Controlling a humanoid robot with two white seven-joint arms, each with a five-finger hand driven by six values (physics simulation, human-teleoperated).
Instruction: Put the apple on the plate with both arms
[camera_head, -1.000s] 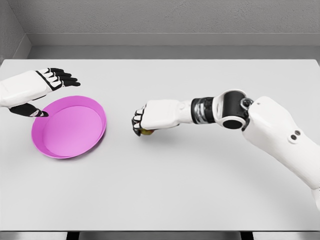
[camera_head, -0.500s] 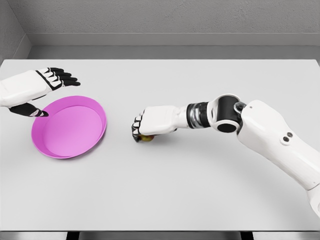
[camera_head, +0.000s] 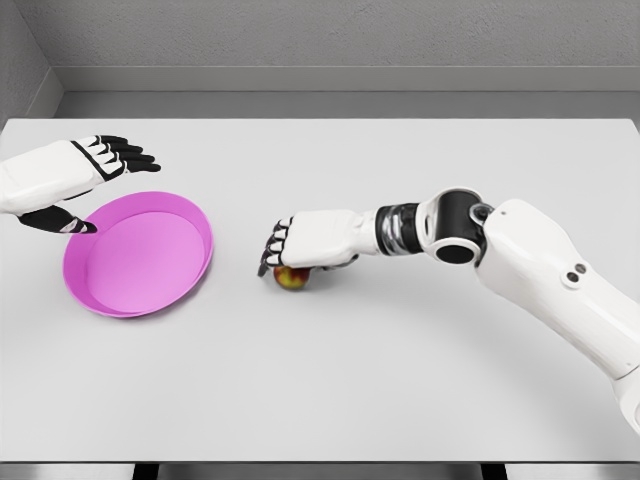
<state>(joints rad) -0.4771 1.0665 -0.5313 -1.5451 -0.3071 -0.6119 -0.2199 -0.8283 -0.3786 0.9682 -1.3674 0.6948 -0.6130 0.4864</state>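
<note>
Two hands are in play, but only one is near the fruit. The right hand (camera_head: 300, 243) lies palm-down over the apple (camera_head: 292, 278), fingers half-spread and draped across its top rather than wrapped under it, so it looks like cover, not a firm hold. The apple sits on the worktop (camera_head: 400, 380), a short way right of the pink plate (camera_head: 140, 253), peeking out beneath the fingertips. The left hand (camera_head: 75, 175) hovers at the plate's far left rim, fingers wide and holding nothing, thumb just over the edge. The danger here is a round apple under a loose hand: press down or sweep sideways and it likely squirts out and rolls across the bare worktop. A push toward the plate could also knock its raised rim and shove the plate away.
</note>
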